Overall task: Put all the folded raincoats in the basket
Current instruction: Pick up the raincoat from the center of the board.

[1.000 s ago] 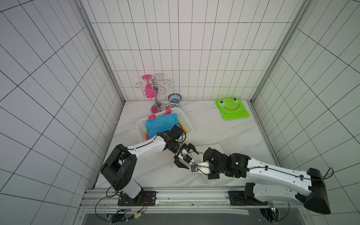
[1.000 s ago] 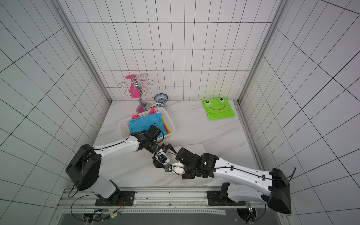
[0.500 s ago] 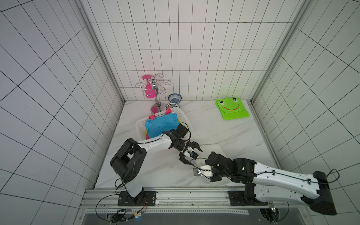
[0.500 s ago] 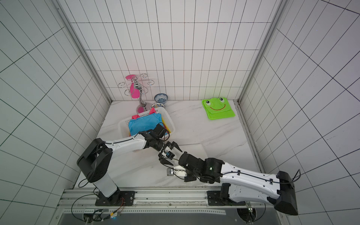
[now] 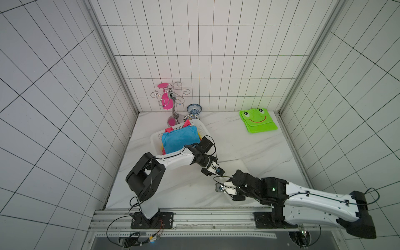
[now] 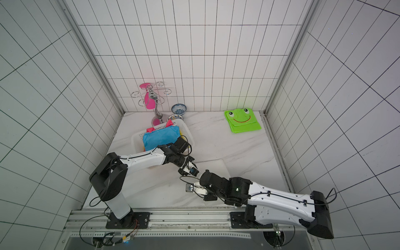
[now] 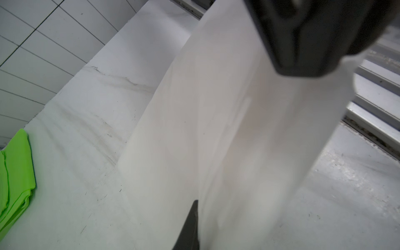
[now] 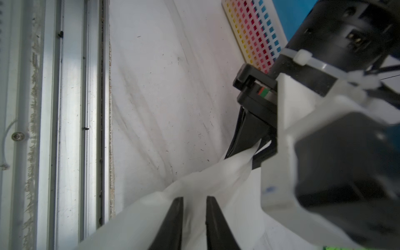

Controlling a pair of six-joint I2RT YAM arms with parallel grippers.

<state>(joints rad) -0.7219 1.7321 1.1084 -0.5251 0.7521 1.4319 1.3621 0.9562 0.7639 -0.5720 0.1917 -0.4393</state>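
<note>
A folded white translucent raincoat [image 5: 236, 167] [image 6: 216, 167] lies on the marble table near the front. My left gripper [image 5: 213, 172] [image 6: 190, 172] reaches over from the basket side. In the right wrist view the left gripper [image 8: 249, 151] is shut, pinching the raincoat's [image 8: 194, 186] lifted edge. The sheet [image 7: 227, 129] hides all but one finger [image 7: 190, 227] in the left wrist view. My right gripper [image 5: 229, 194] [image 6: 204, 195] [image 8: 194, 198] stands open, jaws apart over the same fabric. The white basket [image 5: 154, 138] [image 6: 135, 138] [image 8: 253, 32] holds blue, pink and yellow folded items.
A green frog raincoat [image 5: 257, 121] [image 6: 242, 121] [image 7: 15, 173] lies at the back right. A metal stand with a pink glass [image 5: 171, 101] and two patterned bowls [image 5: 194, 108] sit behind the basket. The aluminium rail [image 5: 194, 214] [image 8: 65, 108] runs along the table's front edge.
My left gripper has reached a little farther to the right and shut on the white raincoat. My right gripper has opened.
</note>
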